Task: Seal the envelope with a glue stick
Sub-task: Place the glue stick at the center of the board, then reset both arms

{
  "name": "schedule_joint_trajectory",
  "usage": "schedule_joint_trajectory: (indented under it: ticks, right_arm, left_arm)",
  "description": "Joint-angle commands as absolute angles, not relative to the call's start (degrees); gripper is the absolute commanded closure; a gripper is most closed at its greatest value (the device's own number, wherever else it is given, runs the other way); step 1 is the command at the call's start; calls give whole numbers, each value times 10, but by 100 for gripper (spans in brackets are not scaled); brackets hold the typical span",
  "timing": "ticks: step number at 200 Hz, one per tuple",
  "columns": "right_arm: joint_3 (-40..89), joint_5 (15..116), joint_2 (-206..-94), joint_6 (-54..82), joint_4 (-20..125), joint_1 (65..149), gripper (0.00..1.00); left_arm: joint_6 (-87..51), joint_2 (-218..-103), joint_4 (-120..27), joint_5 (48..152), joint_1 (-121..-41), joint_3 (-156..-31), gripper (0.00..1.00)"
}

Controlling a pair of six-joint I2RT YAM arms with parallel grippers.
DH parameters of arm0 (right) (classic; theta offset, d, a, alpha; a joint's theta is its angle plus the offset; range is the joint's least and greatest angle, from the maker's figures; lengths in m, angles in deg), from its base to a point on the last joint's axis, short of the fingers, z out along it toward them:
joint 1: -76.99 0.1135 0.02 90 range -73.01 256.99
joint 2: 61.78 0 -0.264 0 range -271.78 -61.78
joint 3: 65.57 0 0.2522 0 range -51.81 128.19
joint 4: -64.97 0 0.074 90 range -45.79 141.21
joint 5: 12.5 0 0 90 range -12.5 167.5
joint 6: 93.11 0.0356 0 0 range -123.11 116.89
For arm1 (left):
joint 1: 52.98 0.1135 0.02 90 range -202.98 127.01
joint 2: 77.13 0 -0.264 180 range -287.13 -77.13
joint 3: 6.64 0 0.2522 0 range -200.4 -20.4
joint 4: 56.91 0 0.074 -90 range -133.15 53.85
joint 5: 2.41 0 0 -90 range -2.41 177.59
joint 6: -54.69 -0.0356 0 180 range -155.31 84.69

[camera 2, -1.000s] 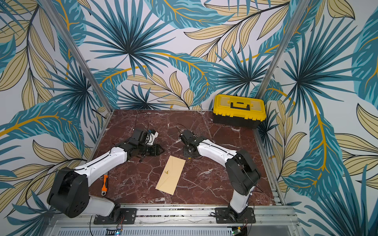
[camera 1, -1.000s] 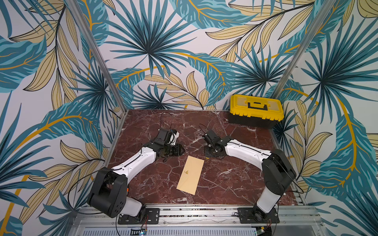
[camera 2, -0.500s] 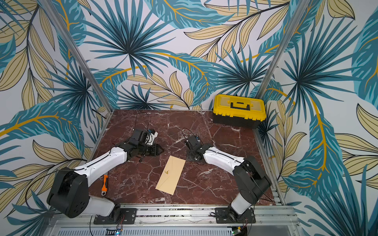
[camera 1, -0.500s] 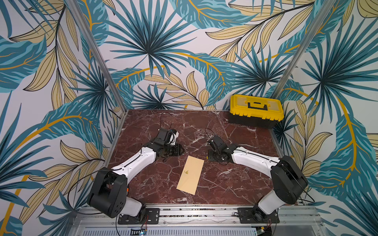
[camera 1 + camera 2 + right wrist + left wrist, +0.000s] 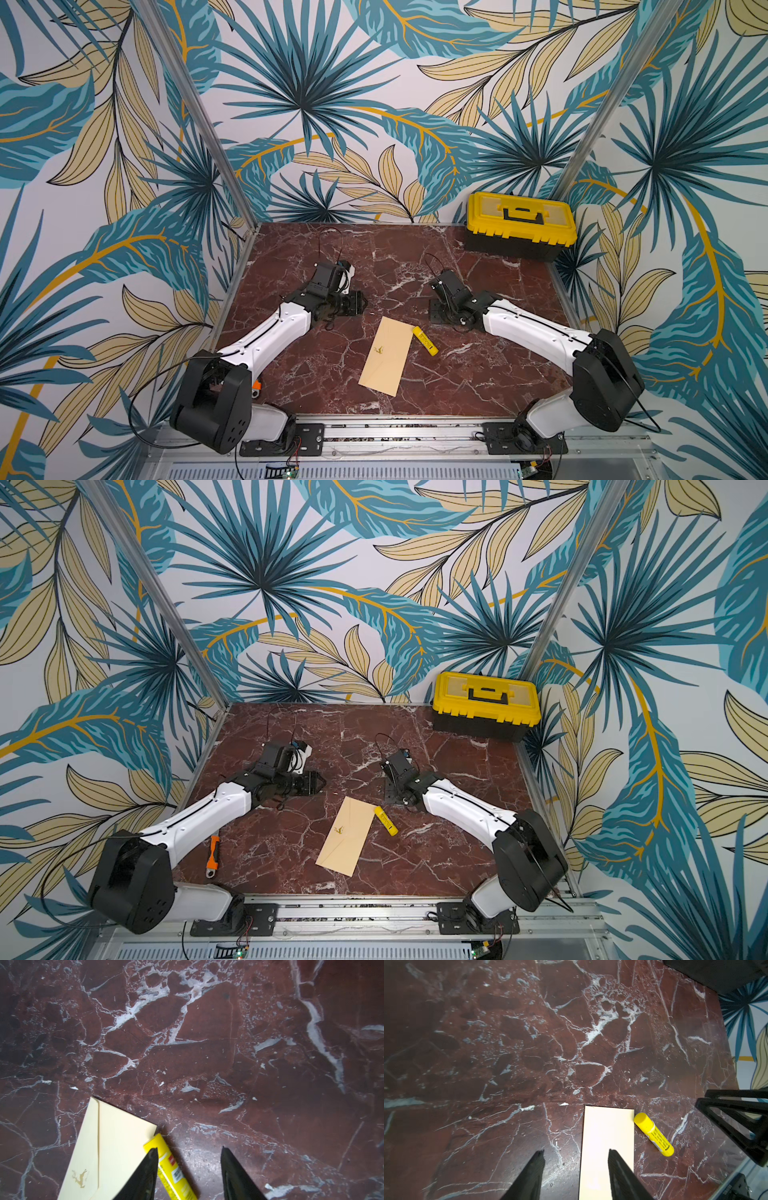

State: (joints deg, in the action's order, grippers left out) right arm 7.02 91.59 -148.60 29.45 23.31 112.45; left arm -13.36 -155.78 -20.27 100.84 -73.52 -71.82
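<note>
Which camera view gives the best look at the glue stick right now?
Left wrist view: the glue stick lies whole and unobstructed. The right wrist view shows it closer, label visible, but a finger of the right pincer overlaps it and the frame crops it. Both top views show it whole but small.

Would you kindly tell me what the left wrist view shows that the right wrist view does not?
Only left wrist: the whole small yellow cylindrical glue stick and a strip of leaf-patterned wall. Only right wrist: the gold deer-shaped mark and flap fold on the tan paper envelope. Both: envelope, glue stick beside it, dark red marble table.
</note>
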Motion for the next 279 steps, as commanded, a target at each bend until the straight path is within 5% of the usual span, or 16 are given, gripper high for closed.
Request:
schedule_joint_trajectory:
  ticks: [1, 46, 69, 105, 157, 202, 261, 279]
  right_arm:
    - [68, 980, -1473, 246, 213, 1113, 40]
    - [27, 1064, -1451, 161, 271, 1074, 9]
    - [0, 1089, -1440, 137, 312, 1045, 5]
    - [-36, 1164, -1425, 70, 381, 1016, 7]
    - [-178, 1184, -1420, -55, 692, 950, 4]
    - [-226, 1082, -1435, -73, 855, 890, 4]
    - [-297, 934, -1490, -28, 1046, 811, 3]
    - [-286, 933, -1479, -17, 1000, 810, 2]
  left_arm:
    - [-152, -1534, -221, 940, -721, -704, 39]
    - [-182, -1506, -257, 826, -682, -672, 22]
    - [-198, -1493, -287, 745, -672, -654, 0]
    - [-229, -1478, -363, 630, -662, -609, 0]
    - [-336, -1505, -625, 567, -648, -496, 0]
    - [-416, -1586, -946, 619, -621, -407, 0]
    - [-352, -1685, -1100, 757, -547, -373, 0]
    - [-358, -1667, -1031, 803, -544, -391, 0]
